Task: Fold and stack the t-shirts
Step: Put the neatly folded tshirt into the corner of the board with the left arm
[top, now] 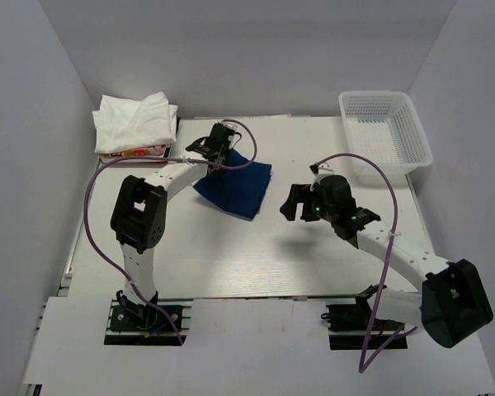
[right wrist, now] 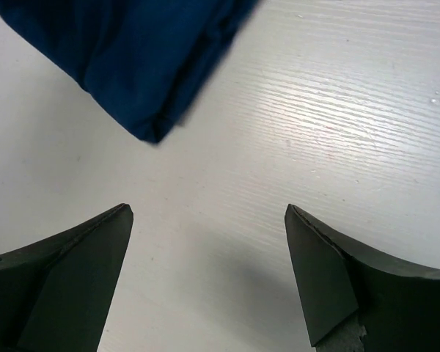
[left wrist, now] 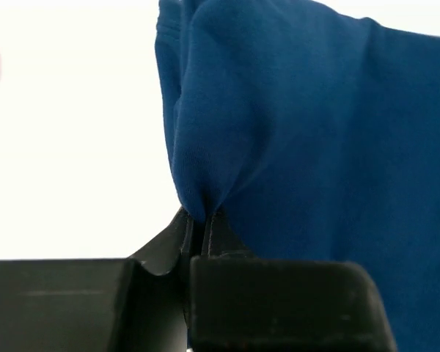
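A navy blue t-shirt (top: 235, 188) lies folded into a small square near the middle of the table. My left gripper (top: 217, 157) is shut on its far left edge; in the left wrist view a pinch of blue cloth (left wrist: 279, 125) rises from between the closed fingertips (left wrist: 224, 235). Folded white t-shirts (top: 134, 121) are piled at the back left corner. My right gripper (top: 294, 204) hovers open just right of the navy shirt. Its wrist view shows a corner of the shirt (right wrist: 132, 59) ahead and bare table between the fingers (right wrist: 319, 268).
A white plastic mesh basket (top: 385, 130) stands at the back right corner. Something red and patterned (top: 140, 152) shows under the white pile. Purple cables loop from both arms. The table's white surface (top: 223, 256) lies in front of the shirt.
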`<move>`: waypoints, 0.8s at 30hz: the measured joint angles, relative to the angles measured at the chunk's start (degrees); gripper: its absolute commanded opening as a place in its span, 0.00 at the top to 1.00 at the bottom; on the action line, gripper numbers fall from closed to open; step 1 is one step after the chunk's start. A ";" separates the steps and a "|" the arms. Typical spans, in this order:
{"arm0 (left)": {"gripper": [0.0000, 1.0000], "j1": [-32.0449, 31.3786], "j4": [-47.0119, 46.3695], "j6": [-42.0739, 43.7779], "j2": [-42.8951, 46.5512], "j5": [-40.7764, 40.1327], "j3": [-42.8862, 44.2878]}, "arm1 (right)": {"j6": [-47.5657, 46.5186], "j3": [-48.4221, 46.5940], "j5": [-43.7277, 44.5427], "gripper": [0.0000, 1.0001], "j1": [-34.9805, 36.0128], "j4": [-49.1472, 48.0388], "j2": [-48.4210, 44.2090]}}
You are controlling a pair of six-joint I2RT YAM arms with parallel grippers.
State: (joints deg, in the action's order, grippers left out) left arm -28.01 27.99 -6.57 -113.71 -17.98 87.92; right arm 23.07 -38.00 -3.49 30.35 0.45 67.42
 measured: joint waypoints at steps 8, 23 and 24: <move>1.00 3.28 1.18 9.94 -0.11 -5.29 6.99 | 0.52 0.50 3.30 0.09 0.00 1.44 0.09; 1.00 13.38 6.05 23.02 -4.35 -3.85 30.40 | 1.36 1.09 2.67 0.09 -0.28 1.11 2.25; 1.00 13.97 6.38 23.54 -5.14 -3.82 32.30 | 1.40 1.09 2.67 0.09 -0.31 1.11 2.29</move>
State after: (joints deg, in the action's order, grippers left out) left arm -14.04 34.37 16.97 -118.85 -21.80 120.22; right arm 24.47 -36.91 -0.82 30.04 1.56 69.71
